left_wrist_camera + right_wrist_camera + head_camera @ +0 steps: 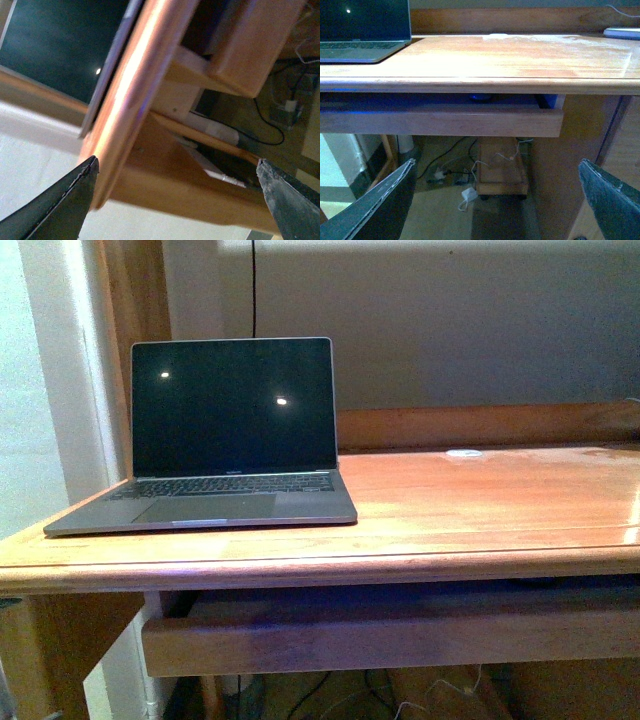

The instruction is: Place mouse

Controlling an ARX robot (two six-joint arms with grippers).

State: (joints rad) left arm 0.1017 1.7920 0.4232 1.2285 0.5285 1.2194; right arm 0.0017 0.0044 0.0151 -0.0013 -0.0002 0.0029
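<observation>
Wooden desk (pixel 450 500) against a plain wall, warm light bouncing off the top. Starting at the left gripper (pixel 176 161): its two dark fingers are spread wide with nothing between them, and it sits low by the near left corner of the desk, looking up past the desk edge at the laptop (pixel 230 440) screen. The right gripper (pixel 496 162) is the same deal, fingers wide apart and empty, hanging in front of the desk below the top. Straight beyond it is the pull-out tray (pixel 440 122) under the desktop. On that tray, tucked in the shadow just under the desk edge, there's a small dark rounded thing that looks like the mouse (pixel 481 97); it's mostly hidden. Up top, the laptop stands open on the left side, screen black. A small white disc (pixel 463 453) lies far back, well right of the laptop. Cables (pixel 465 192) are tangled on the floor under the desk.
</observation>
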